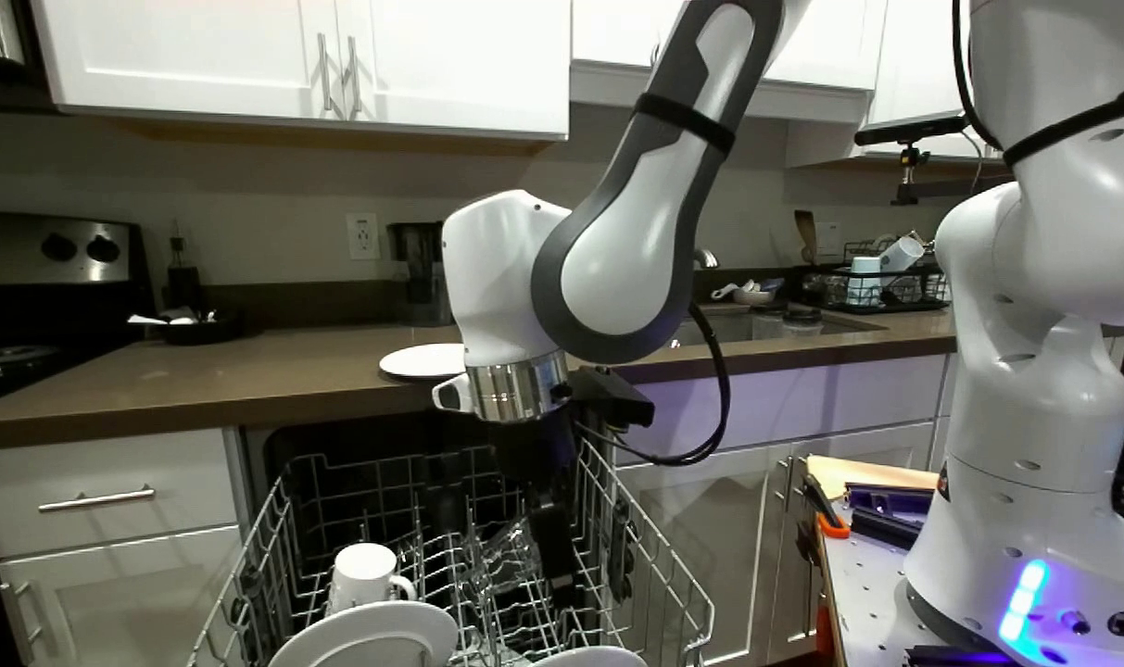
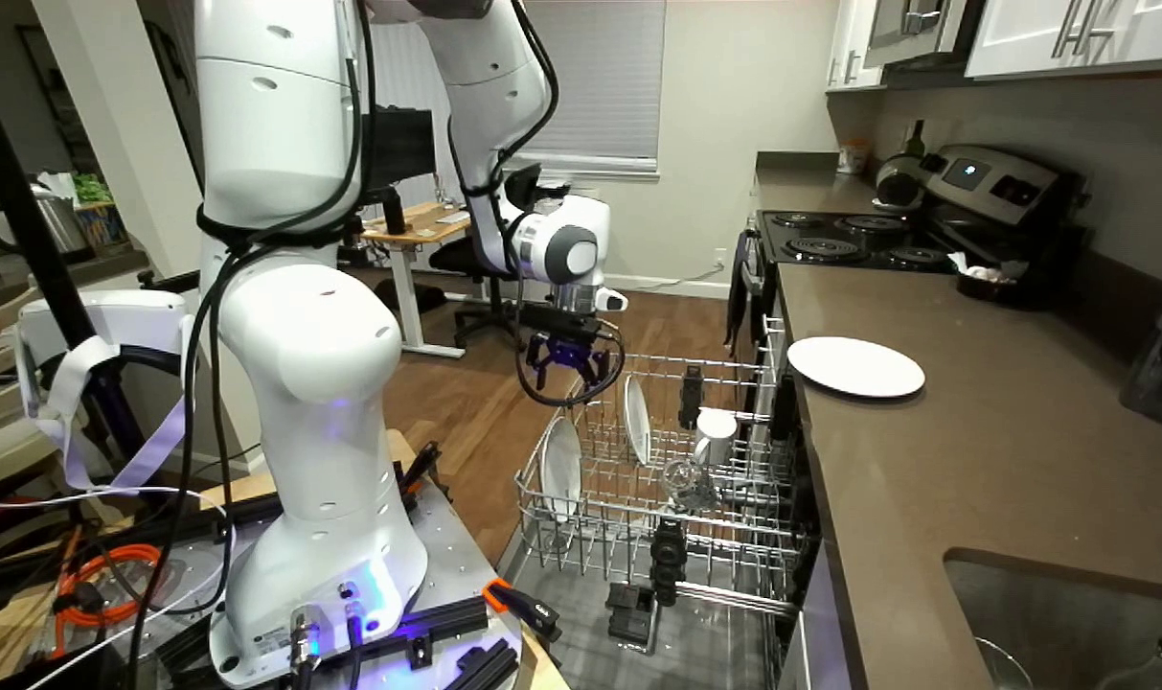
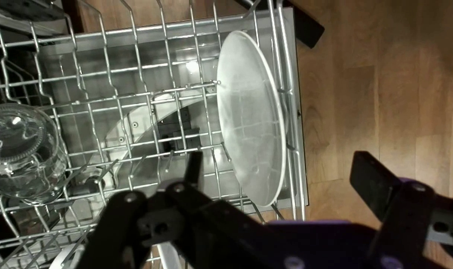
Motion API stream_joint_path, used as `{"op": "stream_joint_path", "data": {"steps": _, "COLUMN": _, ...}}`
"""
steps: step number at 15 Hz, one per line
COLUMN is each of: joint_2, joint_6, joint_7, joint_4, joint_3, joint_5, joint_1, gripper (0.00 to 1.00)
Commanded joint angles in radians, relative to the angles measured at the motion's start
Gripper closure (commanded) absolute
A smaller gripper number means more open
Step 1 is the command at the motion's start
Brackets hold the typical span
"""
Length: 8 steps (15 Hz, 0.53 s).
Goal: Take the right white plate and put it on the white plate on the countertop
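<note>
Beside and above the rack (image 2: 628,508) runs the brown worktop (image 2: 1002,470). Off one end of the rack stands the white arm (image 2: 298,326), bent so that its wrist hangs over the wires. Off the rack's opposite end, in line with the worktop, sits the black-topped stove (image 2: 870,251). The rack itself, an open wire frame, juts out from under the worktop. Past it, on the side of the arm's foot, the sink (image 2: 1069,604) is cut into the worktop.

Over the rack the pincer (image 3: 280,168) points down. Its jaws stand wide apart; the wrist view shows the right plate (image 3: 252,119) beyond the gap, and in an exterior view the two are apart.

The white worktop plate (image 2: 856,366) lies flat, higher than the rack and near the edge that faces it. Inside the rack, at the end toward the arm's foot and on the side away from the worktop, the right plate stands on edge, tilted. The left plate (image 2: 637,419) also stands on edge, farther toward the rack's stove end.

The white mug (image 1: 364,567) sits bottom up in the rack, on the worktop side of the left plate, its handle toward the arm's end. The clear glass (image 3: 22,153) is in the rack too, on the worktop side of the right plate.
</note>
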Motion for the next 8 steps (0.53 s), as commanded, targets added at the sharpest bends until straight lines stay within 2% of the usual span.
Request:
{"op": "stream_joint_path", "data": {"steps": 1, "joint_2": 0.002, "joint_6": -0.002, "joint_7": 0.004, "joint_4": 0.002, "joint_3": 0.015, "joint_5": -0.005, "joint_1": -0.015, "gripper": 0.00}}
{"op": "stream_joint_path", "data": {"steps": 3, "joint_2": -0.003, "joint_6": 0.013, "joint_7": 0.025, "joint_4": -0.004, "joint_3": 0.010, "joint_5": -0.015, "joint_1": -0.010, "gripper": 0.00}}
{"op": "stream_joint_path", "data": {"steps": 8, "joint_2": 0.098, "joint_6": 0.200, "joint_7": 0.050, "joint_4": -0.031, "joint_3": -0.015, "joint_5": -0.065, "joint_1": -0.014, "gripper": 0.00}}
